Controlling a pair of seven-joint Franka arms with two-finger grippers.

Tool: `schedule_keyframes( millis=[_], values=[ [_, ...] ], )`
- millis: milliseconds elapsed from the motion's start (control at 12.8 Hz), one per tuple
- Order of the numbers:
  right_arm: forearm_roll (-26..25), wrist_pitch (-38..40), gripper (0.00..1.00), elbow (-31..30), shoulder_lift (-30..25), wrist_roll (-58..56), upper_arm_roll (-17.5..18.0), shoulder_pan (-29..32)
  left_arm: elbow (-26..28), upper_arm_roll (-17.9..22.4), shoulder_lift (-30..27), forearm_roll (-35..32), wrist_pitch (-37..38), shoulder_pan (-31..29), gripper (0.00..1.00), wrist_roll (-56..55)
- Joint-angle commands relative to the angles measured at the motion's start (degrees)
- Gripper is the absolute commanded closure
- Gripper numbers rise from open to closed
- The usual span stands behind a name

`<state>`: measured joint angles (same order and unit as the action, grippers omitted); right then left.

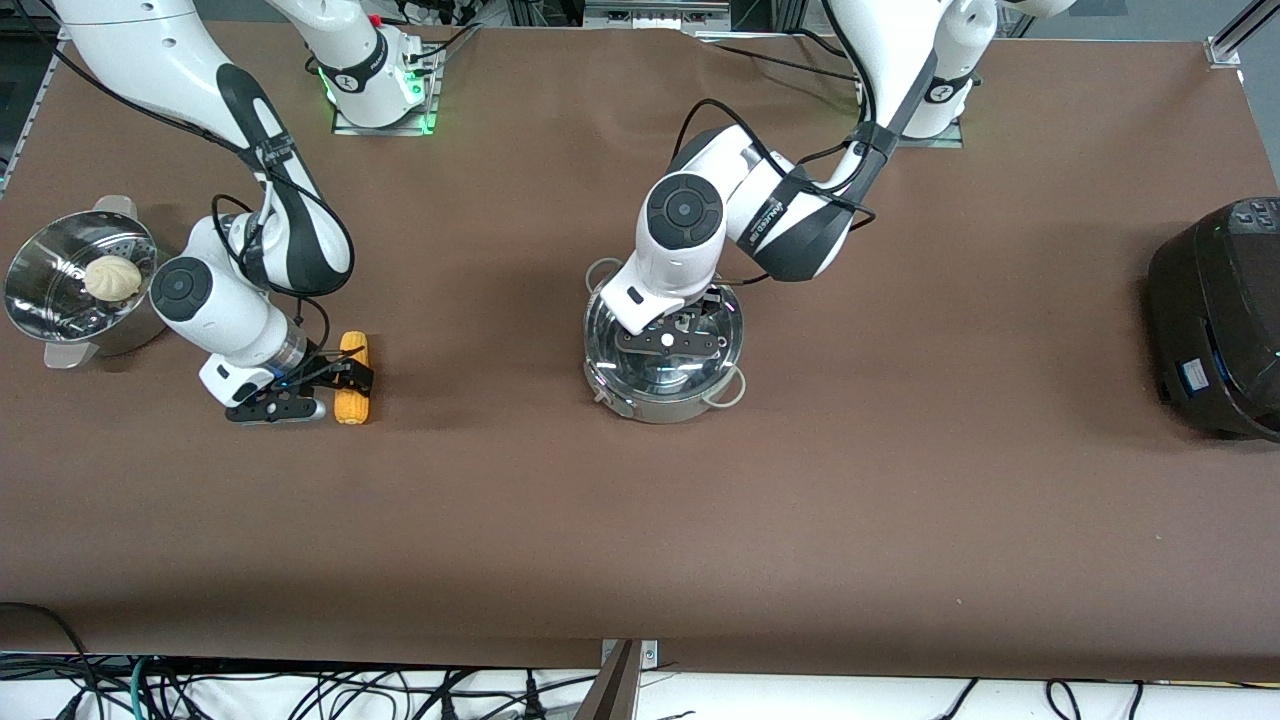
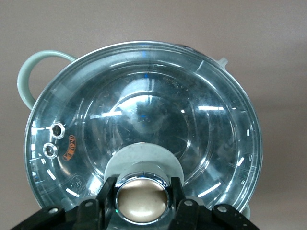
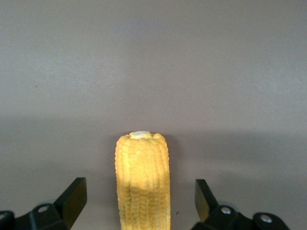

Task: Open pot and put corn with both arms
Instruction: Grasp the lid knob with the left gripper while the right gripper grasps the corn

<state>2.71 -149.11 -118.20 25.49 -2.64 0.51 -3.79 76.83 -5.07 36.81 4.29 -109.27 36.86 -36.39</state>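
The pot (image 1: 664, 360) stands mid-tabletop (image 1: 640, 520), lid (image 2: 144, 129) on; the left gripper (image 2: 142, 199) has its fingers clamped on the knob (image 2: 142, 200). Toward the right arm's end from the pot, the corn (image 3: 142, 179) lies lengthwise between the right gripper's (image 3: 141, 201) parted fingers.

A brown counter (image 1: 640, 520) carries a lidded steel pot (image 1: 664, 398) mid-counter, a corn cob (image 1: 352, 378) and a steamer (image 1: 75, 285) toward the right arm's end, and what looks like a black cooker (image 1: 1218, 320) at the left arm's end.
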Motion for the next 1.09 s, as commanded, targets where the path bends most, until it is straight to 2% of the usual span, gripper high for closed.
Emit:
schedule_keyframes(
  millis=[0, 389, 623, 778, 1012],
  values=[
    [0.72, -3.54, 0.00, -2.73, -0.62, -1.93, 0.55, 0.37, -1.86, 0.41, -1.03, -1.48, 1.07, 0.67, 0.91, -0.79],
    [0.72, -5.84, 0.00, -3.53, 0.09, -5.71, 0.81, 0.37, -1.60, 0.32, -6.65, -1.39, 5.11, 2.78, 0.94, -1.40],
    [0.72, -5.93, 0.00, -3.17, 0.96, -5.79, 0.81, 0.37, -1.69, 1.02, -9.65, -1.57, 11.52, 2.08, 0.95, -1.67],
    [0.72, -6.89, 0.00, -3.35, 1.31, -5.79, 0.81, 0.37, -1.69, 2.51, -11.49, -4.97, 14.95, 1.56, 0.95, -1.58],
    [0.72, -6.98, 0.00, -3.52, 1.40, -5.88, 0.81, 0.37, -1.60, 2.43, -13.60, -5.96, 17.67, -3.96, 0.95, -1.23]
  ],
)
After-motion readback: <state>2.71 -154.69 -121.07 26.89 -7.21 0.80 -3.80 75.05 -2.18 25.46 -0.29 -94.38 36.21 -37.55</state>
